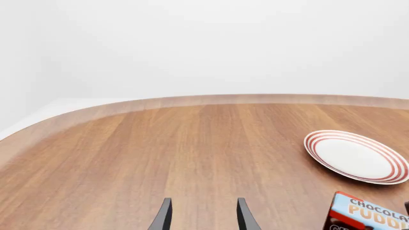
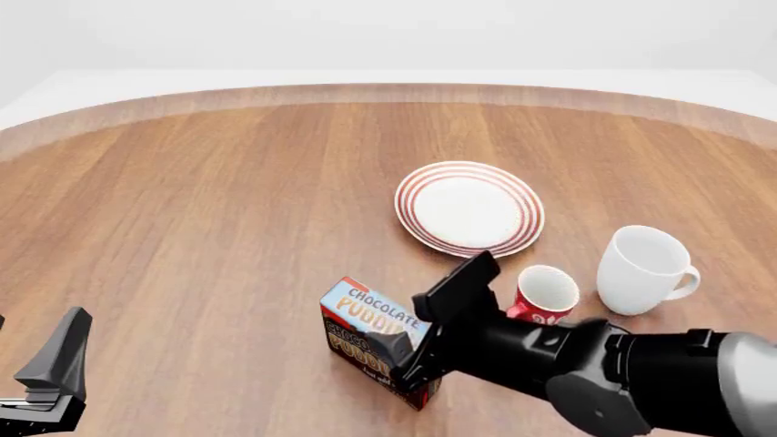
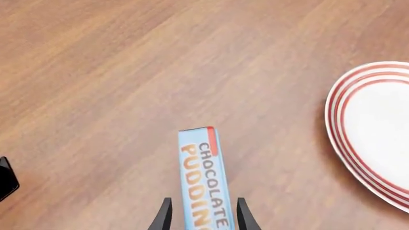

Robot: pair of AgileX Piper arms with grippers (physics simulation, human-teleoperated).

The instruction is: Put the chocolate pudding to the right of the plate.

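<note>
Jaws first: left wrist view shows the left gripper (image 1: 203, 215) with its two dark fingers parted and nothing but bare wood between them, so it's open and holding nothing. Beyond it the wooden table (image 1: 160, 153) runs out to its curved far edge. Off to one side sits the plate (image 1: 357, 156), white with red rings, and the corner of the chocolate pudding (image 1: 367, 214) box pokes into frame nearby, blue top with orange lettering, cut off by the picture's edge.

Front view: the right gripper (image 2: 428, 323) reaches in from the lower right and sits right at the pudding carton, one finger sticking up above it and the other down against its right end. Looks like the fingers straddle the box. The carton sits on the table below-left of the plate, near it but not touching. To the right of the gripper there's a small red mug (image 2: 541, 295), and just right of that a bigger white mug (image 2: 643, 269), both nearer the camera than the plate. The left gripper is down in the bottom-left corner, well apart from everything.

Right wrist view: the carton runs straight between the two fingertips, narrow blue face up, lettering readable. Fingers hug both sides, though I can't tell if they're actually pressing on it. Plate rim is off to the side.
</note>
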